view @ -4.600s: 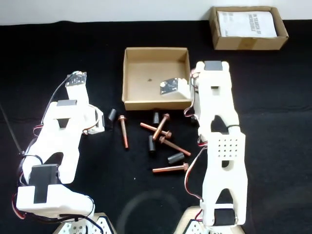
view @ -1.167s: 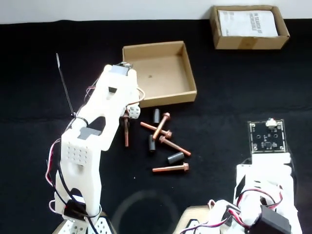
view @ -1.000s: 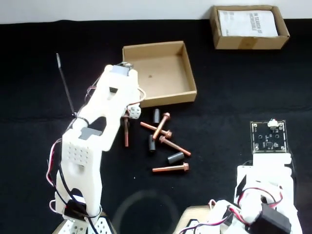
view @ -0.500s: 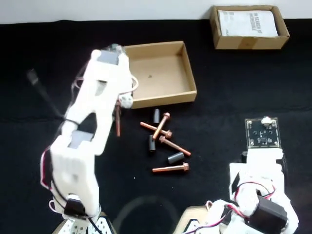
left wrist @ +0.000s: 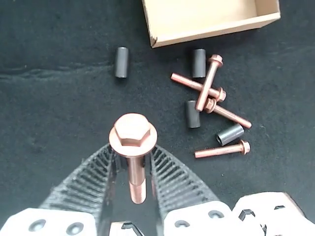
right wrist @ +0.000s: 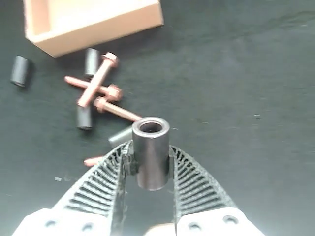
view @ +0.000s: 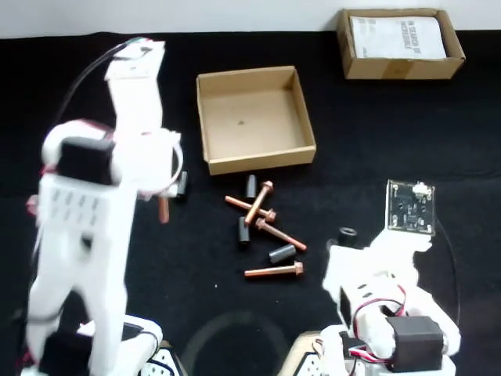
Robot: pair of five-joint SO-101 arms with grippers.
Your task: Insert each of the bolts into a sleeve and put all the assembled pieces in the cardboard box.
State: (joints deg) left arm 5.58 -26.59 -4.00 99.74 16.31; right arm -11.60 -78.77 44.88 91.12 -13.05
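Observation:
My left gripper (left wrist: 132,169) is shut on a copper bolt (left wrist: 132,143), head pointing toward the wrist; in the high view this bolt (view: 163,210) hangs at the left, beside a lone black sleeve (view: 182,186). My right gripper (right wrist: 150,164) is shut on a dark sleeve (right wrist: 150,150), open end showing; the high view has that sleeve (view: 345,233) at the lower right. Several loose bolts (view: 259,202) and sleeves (view: 282,254) lie in a heap just in front of the open cardboard box (view: 254,164), which holds nothing.
A second cardboard box (view: 398,69) with a printed sheet inside stands at the back right. Black cloth covers the table. The lone sleeve (left wrist: 121,62) lies apart from the heap, near the box's front corner (left wrist: 153,40).
The left arm lifted a bolt off the table. The right arm rose and pulled back and its held sleeve came into sight.

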